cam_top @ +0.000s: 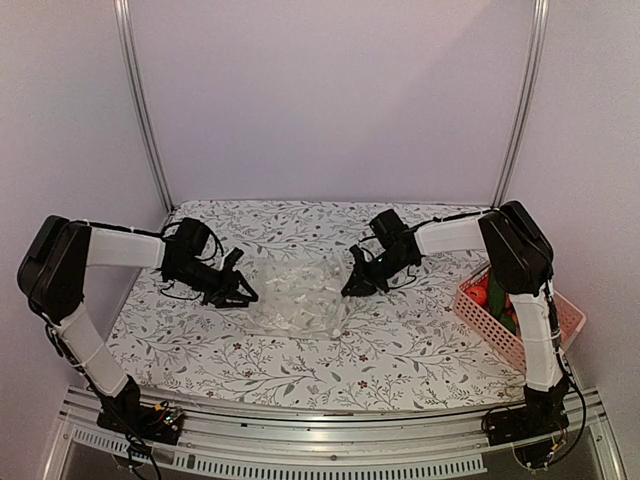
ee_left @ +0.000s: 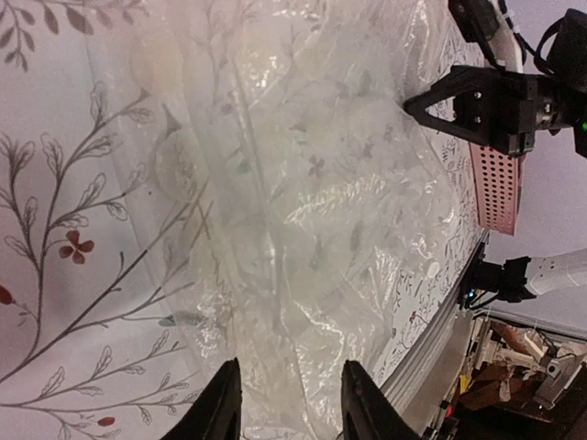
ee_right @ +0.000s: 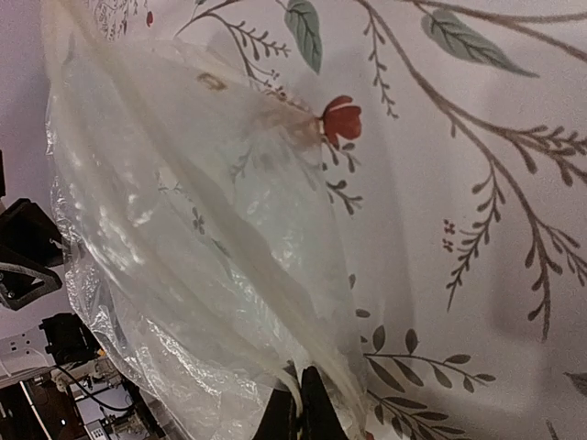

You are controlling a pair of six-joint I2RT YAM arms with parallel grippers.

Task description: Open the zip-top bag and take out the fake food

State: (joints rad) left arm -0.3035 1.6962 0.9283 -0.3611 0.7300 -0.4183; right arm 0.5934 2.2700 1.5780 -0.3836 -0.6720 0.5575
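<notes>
The zip-top bag (cam_top: 297,296) lay flat near the middle of the flowered tabletop (cam_top: 400,345), clear and much wrinkled, so that the printed leaves showed through it. The left pincer (cam_top: 247,296) was at the 9 o'clock edge of the bag, low over the cloth. In the left wrist view its two fingers (ee_left: 218,408) stood well apart, and the crumpled film ran down between them without being pressed. The right pincer (cam_top: 352,288) was at the 3 o'clock edge of the bag. In the right wrist view its fingers (ee_right: 317,414) were almost together, with only a thin whitish strip of the bag's edge between them, so it seemed to pinch the bag there, and the film rose a little from the tabletop toward that point. A pink lattice basket (cam_top: 500,342) stood at 3 o'clock from the bag, well apart from it, at the right edge of the tabletop and close beside the right arm. The fake food (cam_top: 480,292) was in this basket: I could see a red piece and something green beside it, but the arm hid the rest.
</notes>
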